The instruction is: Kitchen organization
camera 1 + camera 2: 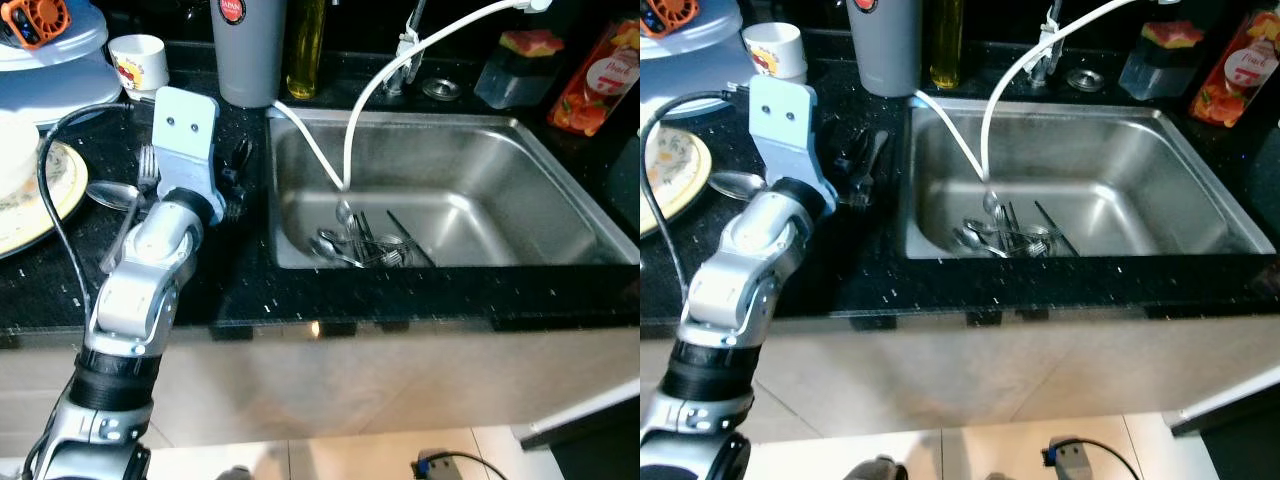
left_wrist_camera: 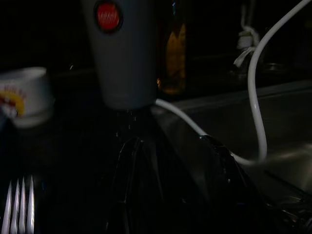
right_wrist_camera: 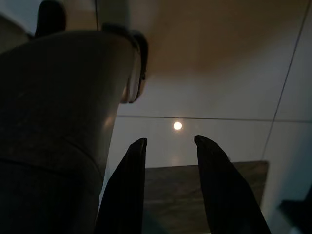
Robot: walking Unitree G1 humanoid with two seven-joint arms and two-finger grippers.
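Here, the left hand (image 2: 170,146) hangs spread and empty over the table (image 1: 240,290).
Flask (image 1: 247,50) and white hose (image 1: 370,90) crowd the sink (image 1: 520,170) ahead; the right hand (image 3: 168,144), likewise spread, faces the floor.

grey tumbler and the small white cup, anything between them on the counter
No: between the grey tumbler and the small white cup the black counter is bare, as the left eye view shows.
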